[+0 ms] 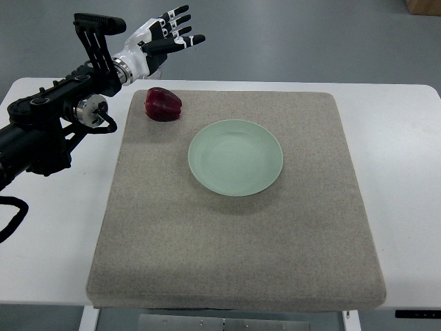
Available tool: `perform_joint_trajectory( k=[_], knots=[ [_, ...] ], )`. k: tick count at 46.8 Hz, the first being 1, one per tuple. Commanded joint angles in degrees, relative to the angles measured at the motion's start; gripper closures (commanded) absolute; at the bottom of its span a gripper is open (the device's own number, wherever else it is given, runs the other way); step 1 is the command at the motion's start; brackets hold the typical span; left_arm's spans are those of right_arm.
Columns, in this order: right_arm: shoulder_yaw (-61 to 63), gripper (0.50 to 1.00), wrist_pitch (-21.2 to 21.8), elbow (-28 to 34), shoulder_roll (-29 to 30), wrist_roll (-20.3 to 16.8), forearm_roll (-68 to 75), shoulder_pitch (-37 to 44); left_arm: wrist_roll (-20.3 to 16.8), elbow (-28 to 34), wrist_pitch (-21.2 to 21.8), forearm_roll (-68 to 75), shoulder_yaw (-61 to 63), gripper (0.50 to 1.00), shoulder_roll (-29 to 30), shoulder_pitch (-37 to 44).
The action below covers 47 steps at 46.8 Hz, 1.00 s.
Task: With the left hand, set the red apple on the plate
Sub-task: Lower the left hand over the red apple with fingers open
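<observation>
A white table point(396, 145) fills most of the view, its near edge in view near the bottom. A grey mat point(234, 255) covers its middle. On the mat sits a pale green plate point(236, 157), holding nothing. The left arm point(48, 127) enters from the left edge, its base out of frame. The left hand point(162, 38) hangs beyond the table's far edge, fingers spread, gripping nothing. The red apple point(163, 104) lies on the mat's far-left corner, apart from the plate.

No legible text, label or number anywhere
</observation>
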Motion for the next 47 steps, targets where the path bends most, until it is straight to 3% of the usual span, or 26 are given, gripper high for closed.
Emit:
perform_joint_trajectory(
  k=[1, 19, 29, 47],
  knots=[
    [0.00, 0.536, 0.00, 0.00, 0.00, -0.01, 0.00, -0.02, 0.03, -1.05, 1.10, 7.44, -0.02, 0.519, 1.10, -0.46],
    [0.00, 0.536, 0.00, -0.09, 0.00, -0.01, 0.00, 0.07, 0.03, -2.55, 1.27, 33.11, 3.14, 0.519, 3.74, -1.87],
    [0.00, 0.536, 0.00, 0.00, 0.00, -0.01, 0.00, 0.07, -0.24, -8.52, 1.97, 46.11, 10.88, 0.544, 8.92, -5.47],
    [0.00, 0.538, 0.00, 0.00, 0.00, 0.07, 0.00, -0.02, -5.42, -8.61, 2.94, 61.68, 17.29, 0.551, 11.47, -8.81]
  ],
)
